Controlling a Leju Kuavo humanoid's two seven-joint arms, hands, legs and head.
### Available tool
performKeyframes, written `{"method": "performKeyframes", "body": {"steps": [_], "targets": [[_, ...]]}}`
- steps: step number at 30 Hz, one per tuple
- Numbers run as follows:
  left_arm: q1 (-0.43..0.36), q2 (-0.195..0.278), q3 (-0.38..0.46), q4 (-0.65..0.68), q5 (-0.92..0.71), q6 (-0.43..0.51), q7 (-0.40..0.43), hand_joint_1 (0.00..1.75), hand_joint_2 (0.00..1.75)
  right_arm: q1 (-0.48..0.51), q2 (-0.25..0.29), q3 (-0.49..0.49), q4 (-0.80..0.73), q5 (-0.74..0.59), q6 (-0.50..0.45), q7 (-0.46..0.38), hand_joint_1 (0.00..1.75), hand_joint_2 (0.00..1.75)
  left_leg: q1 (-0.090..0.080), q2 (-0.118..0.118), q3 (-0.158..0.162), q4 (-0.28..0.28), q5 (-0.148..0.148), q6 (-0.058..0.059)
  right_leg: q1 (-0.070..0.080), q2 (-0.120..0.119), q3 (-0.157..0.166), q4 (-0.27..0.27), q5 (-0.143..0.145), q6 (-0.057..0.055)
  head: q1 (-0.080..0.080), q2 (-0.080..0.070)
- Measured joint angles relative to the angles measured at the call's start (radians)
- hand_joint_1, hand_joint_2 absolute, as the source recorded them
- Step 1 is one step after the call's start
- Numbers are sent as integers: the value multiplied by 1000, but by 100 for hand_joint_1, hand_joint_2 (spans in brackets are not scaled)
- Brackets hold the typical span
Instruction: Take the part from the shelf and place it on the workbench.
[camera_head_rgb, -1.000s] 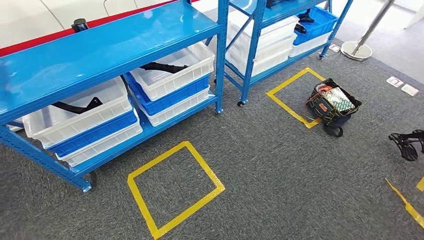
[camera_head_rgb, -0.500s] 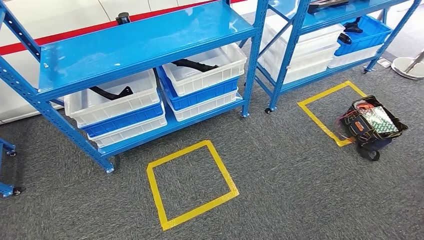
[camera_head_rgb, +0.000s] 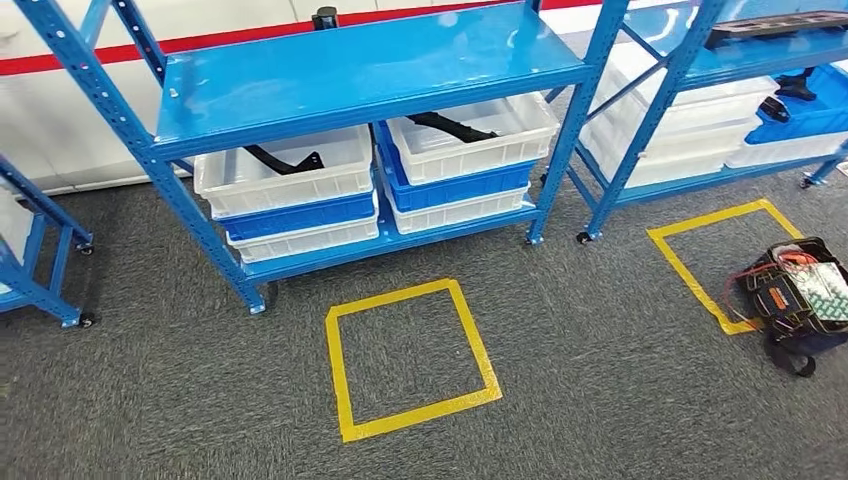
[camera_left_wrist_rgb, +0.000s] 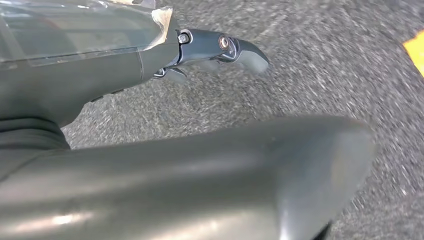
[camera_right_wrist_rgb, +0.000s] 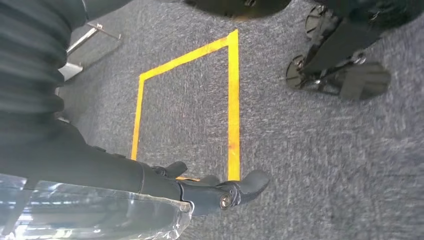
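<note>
Head view: a blue shelf (camera_head_rgb: 360, 70) fills the upper middle of the frame, and on its lower level sit two white bins on blue ones. The left white bin (camera_head_rgb: 290, 180) holds a black part (camera_head_rgb: 283, 160); the right white bin (camera_head_rgb: 470, 140) holds another black part (camera_head_rgb: 452, 124). On the grey carpet below, a yellow taped square (camera_head_rgb: 410, 360) lies at centre, and a tool bag (camera_head_rgb: 800, 295) sits at the right edge. The left robot hand (camera_left_wrist_rgb: 220, 50) hangs over carpet, fingers apart, grasping nothing. The right robot hand (camera_right_wrist_rgb: 210, 192) likewise hangs released above a yellow tape outline (camera_right_wrist_rgb: 232, 100).
</note>
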Motion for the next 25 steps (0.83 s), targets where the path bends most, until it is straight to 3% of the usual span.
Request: {"method": "performKeyframes", "body": {"steps": [2,4,5,6,9,11,13,15,17,22,25], "targets": [[-1,-1,0,0,0,0,0,0,0,1,0,0,0,0,-1,-1,0,175,9,-28,3,-12,12,4,-4,71,-45,97,-47,-2,2,0],[-3,-3,0,0,0,0,0,0,0,4,-2,0,0,0,-1,-2,0,87,12,-59,-1,-12,16,4,-5,99,-110,229,-97,-5,3,0],[-1,-4,0,0,0,0,0,0,0,6,-3,0,0,0,-2,-2,0,44,12,-72,-2,-12,17,3,-5,100,-128,262,-103,-1,2,0],[1,-5,0,0,0,0,0,0,0,7,-4,0,0,1,-5,-4,0,0,13,-83,-2,-11,18,2,-7,101,-128,256,-92,8,3,0],[4,-5,0,0,0,5,0,0,0,6,-5,0,0,6,-22,-19,0,0,16,-106,0,-3,14,-9,-15,108,-45,61,-1,40,4,0],[3,-3,0,0,-2,12,1,0,0,2,-1,1,0,7,-27,-29,0,0,12,-111,-3,5,7,-17,-21,115,-13,-18,29,35,6,0],[4,-1,0,0,-4,20,2,0,0,0,1,1,0,7,-29,-34,0,0,9,-110,-5,8,5,-3,-22,116,-11,-23,32,22,5,0],[4,0,0,0,-5,26,4,0,0,1,2,1,0,6,-29,-35,0,0,9,-109,-6,7,9,21,-20,117,-10,-24,34,19,4,0],[4,0,0,0,-7,29,5,0,0,2,3,1,0,5,-30,-35,0,0,9,-108,-5,6,10,32,-17,118,-11,-23,35,15,4,0],[3,0,0,0,-7,32,6,0,0,1,4,1,0,4,-30,-35,0,0,10,-104,-5,3,12,32,-11,119,-12,-22,34,0,4,0],[3,0,0,0,-7,32,7,0,0,1,4,1,0,4,-30,-35,0,0,11,-104,-4,1,13,18,-9,119,-13,-22,34,0,4,0]]}}
